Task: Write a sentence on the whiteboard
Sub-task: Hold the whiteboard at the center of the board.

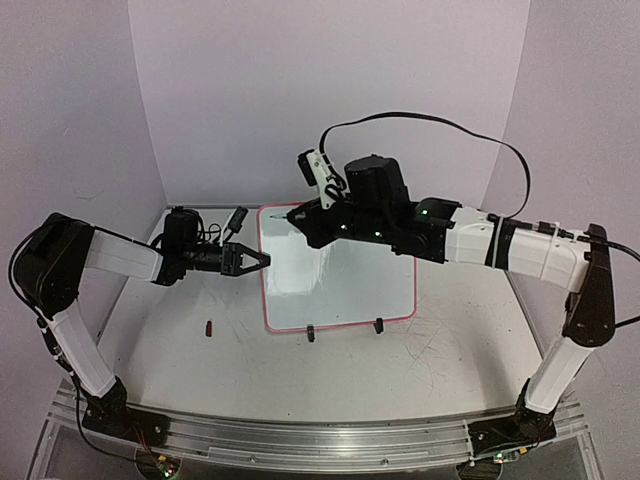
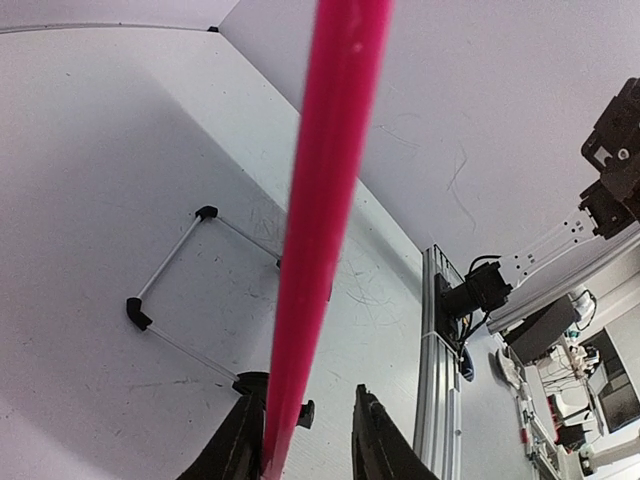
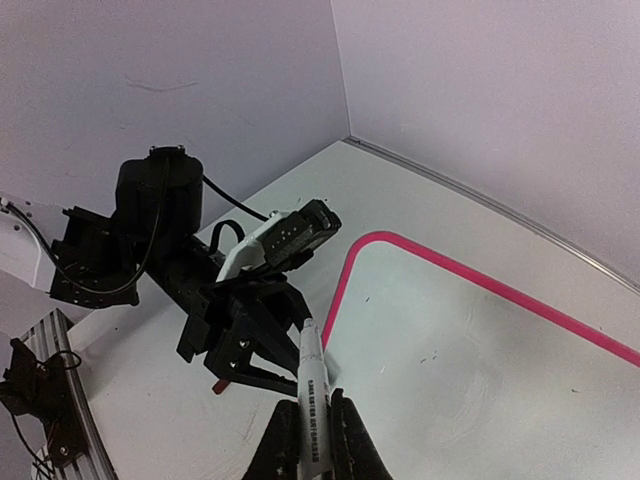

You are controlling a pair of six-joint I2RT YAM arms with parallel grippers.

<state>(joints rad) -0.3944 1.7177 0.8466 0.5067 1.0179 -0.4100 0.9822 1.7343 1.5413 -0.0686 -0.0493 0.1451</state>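
**Claws at the whiteboard's left edge and far corner**

Nearest me, the aluminium rail (image 1: 300, 440) carries both arm bases at the near edge of the table (image 1: 450, 350). A little further in, a small dark red thing (image 1: 209, 327) lies alone on the table, left of the board and apart from it; I cannot tell what it is.

Past it comes the whiteboard (image 1: 345, 275), about mid-table, with its two black clip feet (image 1: 311, 334) on its near edge and its glossy face catching reflections.

At the board's left edge I see the left claw (image 1: 256, 260), reaching in from the left. In the left wrist view the pink frame (image 2: 325, 200) runs straight up between its fingers (image 2: 235, 450). One finger sits against the frame and the other stands off it with a visible gap, so the jaws are apart astride the edge, not clamped.

Furthest out, the right arm (image 1: 520, 245) stretches across from the right to the board's far-left corner. The right claw (image 3: 312, 408) is closed tight on a white marker (image 3: 311, 370), whose tip points left, nearly level, near that rounded corner, just beside the frame. I cannot tell whether the tip touches the board.
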